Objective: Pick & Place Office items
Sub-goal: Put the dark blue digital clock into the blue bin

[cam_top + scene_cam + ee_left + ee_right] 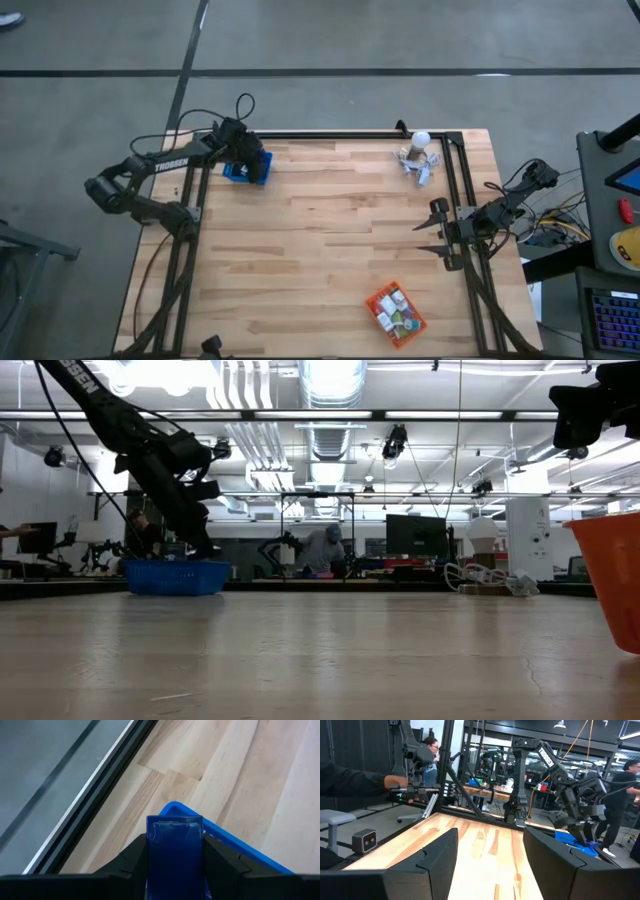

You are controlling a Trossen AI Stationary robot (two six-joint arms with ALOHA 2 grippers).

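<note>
**Inspection: left arm over blue basket, blue item in the jaws**

Left gripper (175,870): my jaws are closed on a flat, glossy blue block (175,850), pinched on both sides. In the left wrist view the block hangs in front of the far corner of the blue mesh basket (240,852). In the high view that basket (247,172) sits at the upper left of the frame, near the worktop's (320,250) far edge, with my left gripper (250,158) directly over it. The low view shows the same basket (165,577) at the left, the arm reaching down into it.

Right gripper (437,228): waiting at the right edge of the frame in the high view, jaws apart, holding nothing. Its fingers (435,857) show clear wood between them in the right wrist view.

Remaining office items (397,312): a mixed lot of small pieces lies in the orange mesh basket (372,299), lower centre-right in the high view. The white ball-topped cluster (419,155) stands at the upper right, well apart.

Judged step: placing the blue block into the blue basket.

Risks noted:
- The block hangs over the basket's corner rather than its middle; released here it may strike the rim and tip out onto the worktop.
- The basket looks light; a low jaw could nudge it toward the frame rail (85,800).
- The glossy face may slip or cling on release.
</note>
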